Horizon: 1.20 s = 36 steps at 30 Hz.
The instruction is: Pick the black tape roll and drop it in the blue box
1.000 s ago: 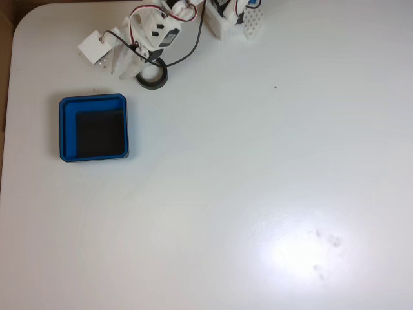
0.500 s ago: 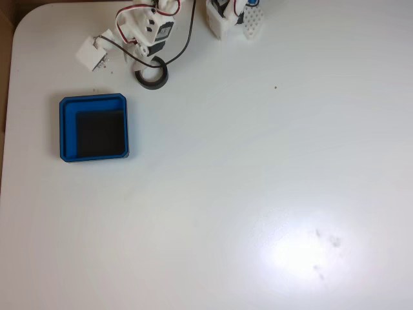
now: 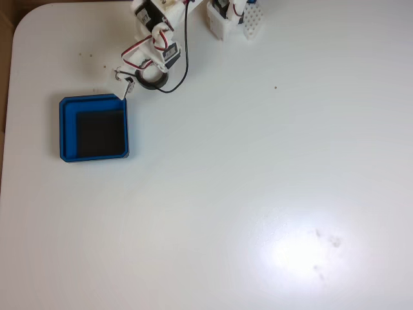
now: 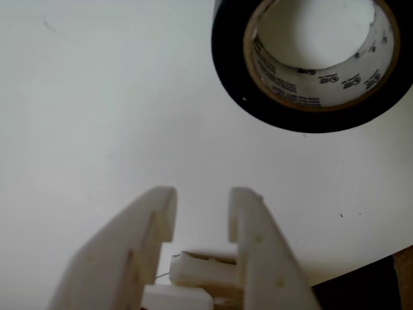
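wrist view puts the black tape roll (image 4: 310, 64) flat on the table (image 4: 97, 97) at the upper right of the frame, apart from our fingers (image 4: 248, 213), which stand slightly spread with nothing between them. fixed view shows the roll (image 3: 153, 80) at upper left, under our arm, with the blue box (image 3: 93, 127) below-left. we judge a descent from here would miss, the roll lying off to one side.

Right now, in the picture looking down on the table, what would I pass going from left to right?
Blue box → black tape roll, with the robot arm partly over it → the arm's white base at the top edge → a small dark speck on the white table.
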Each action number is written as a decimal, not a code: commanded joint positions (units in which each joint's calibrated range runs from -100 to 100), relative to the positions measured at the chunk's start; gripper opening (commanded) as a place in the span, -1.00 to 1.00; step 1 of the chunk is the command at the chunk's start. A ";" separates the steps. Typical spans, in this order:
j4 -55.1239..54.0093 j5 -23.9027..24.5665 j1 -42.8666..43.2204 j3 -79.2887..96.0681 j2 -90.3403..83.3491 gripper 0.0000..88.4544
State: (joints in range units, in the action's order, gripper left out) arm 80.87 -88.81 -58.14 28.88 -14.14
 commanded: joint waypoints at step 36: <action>-9.17 8.18 -4.73 -3.72 8.45 -0.57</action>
State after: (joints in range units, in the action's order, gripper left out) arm 72.41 -84.89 -62.39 28.88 -5.50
